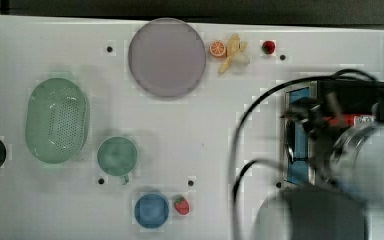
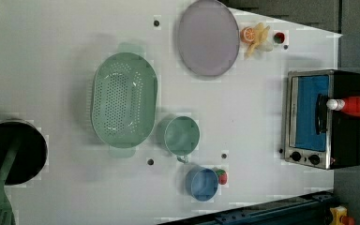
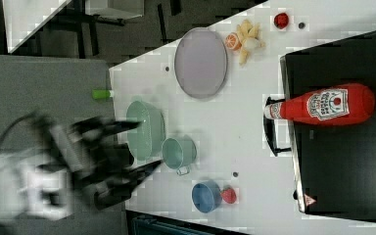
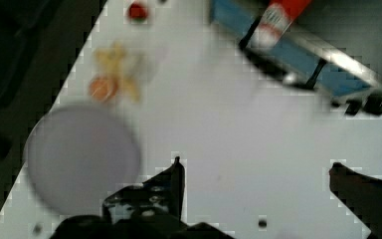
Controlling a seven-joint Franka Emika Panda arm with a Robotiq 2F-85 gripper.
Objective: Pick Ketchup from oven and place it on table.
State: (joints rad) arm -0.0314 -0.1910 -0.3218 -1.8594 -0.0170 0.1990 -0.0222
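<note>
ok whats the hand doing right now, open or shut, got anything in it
Hand: open wide, holding nothing. The ketchup bottle lies on top of the oven, clear of the fingers.

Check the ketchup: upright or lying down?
Lying down: the Ketchup rests on its side atop the oven, cap overhanging the front edge.

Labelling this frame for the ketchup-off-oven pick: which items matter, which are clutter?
Job:
Ketchup, lying on top of the oven
table, the drop-off surface
gripper, open, holding nothing

Clutter:
purple plate
green colander
green cup
blue cup
strawberry
orange slice
banana
black pan
</note>
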